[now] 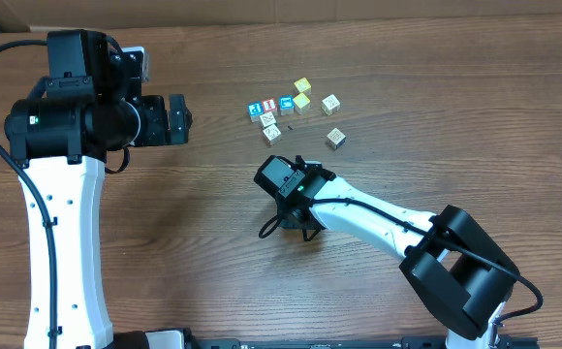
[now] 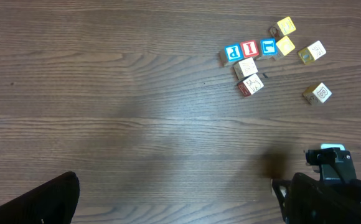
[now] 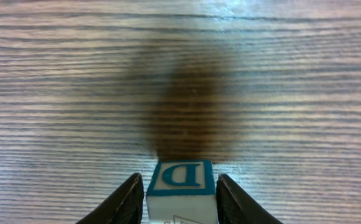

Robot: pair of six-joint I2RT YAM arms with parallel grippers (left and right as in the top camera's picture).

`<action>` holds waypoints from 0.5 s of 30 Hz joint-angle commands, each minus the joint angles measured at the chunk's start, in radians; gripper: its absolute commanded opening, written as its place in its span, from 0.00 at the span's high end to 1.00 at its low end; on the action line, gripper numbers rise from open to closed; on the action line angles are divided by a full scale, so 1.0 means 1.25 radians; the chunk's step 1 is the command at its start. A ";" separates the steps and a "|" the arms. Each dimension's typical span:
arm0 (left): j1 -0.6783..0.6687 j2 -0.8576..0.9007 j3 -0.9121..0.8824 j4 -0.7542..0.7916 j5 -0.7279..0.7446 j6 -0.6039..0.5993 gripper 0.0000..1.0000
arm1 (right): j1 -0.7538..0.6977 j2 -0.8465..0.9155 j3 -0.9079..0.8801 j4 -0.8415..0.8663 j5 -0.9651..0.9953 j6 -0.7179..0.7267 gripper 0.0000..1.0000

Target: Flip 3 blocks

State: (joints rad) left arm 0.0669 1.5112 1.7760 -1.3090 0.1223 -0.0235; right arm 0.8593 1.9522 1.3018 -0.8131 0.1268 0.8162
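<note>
Wood-grain table (image 1: 455, 58) is carrying a loose cluster of small cubes toward its far middle, and the right gripper (image 3: 181, 200) is holding one more cube away from them. That cube, the D block (image 3: 180, 175), is showing a pale face with a blue border and a blue letter D in the right wrist view. It is sitting between the two dark fingers (image 3: 127, 202), which are partly closed and pressing on its left and right sides. A dark shadow is lying on the boards just beyond it; I cannot tell whether the cube is touching the table. From overhead this gripper is hanging on the near side of the cluster, well apart from it, and is hiding the D block.

In the cluster, a blue P block (image 2: 232, 53), a red I block (image 2: 249, 48) and a third blue-faced block (image 2: 268, 46) are lying touching in a row. One yellow cube (image 2: 285, 26) and a second yellow cube (image 2: 285, 45) are sitting at the row's right end. Just nearer than the row, a pale block (image 2: 246, 67) is resting beside a pale block with a red side (image 2: 250, 84).

The left gripper (image 1: 178, 118) is hovering left of the cluster, well apart, its jaws spread wide and gripping nothing
</note>
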 commanded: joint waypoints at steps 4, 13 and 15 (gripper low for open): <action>0.000 0.000 0.019 0.003 -0.002 -0.008 0.00 | 0.004 -0.003 -0.004 0.000 -0.005 -0.024 0.60; 0.000 0.000 0.019 0.003 -0.002 -0.008 0.00 | 0.004 -0.003 -0.004 0.000 -0.013 -0.026 0.54; 0.000 0.000 0.019 0.003 -0.002 -0.008 0.00 | 0.002 -0.004 -0.003 0.000 -0.013 -0.026 0.50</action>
State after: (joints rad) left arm 0.0669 1.5112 1.7760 -1.3090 0.1219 -0.0238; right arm 0.8589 1.9522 1.3018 -0.8146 0.1150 0.7853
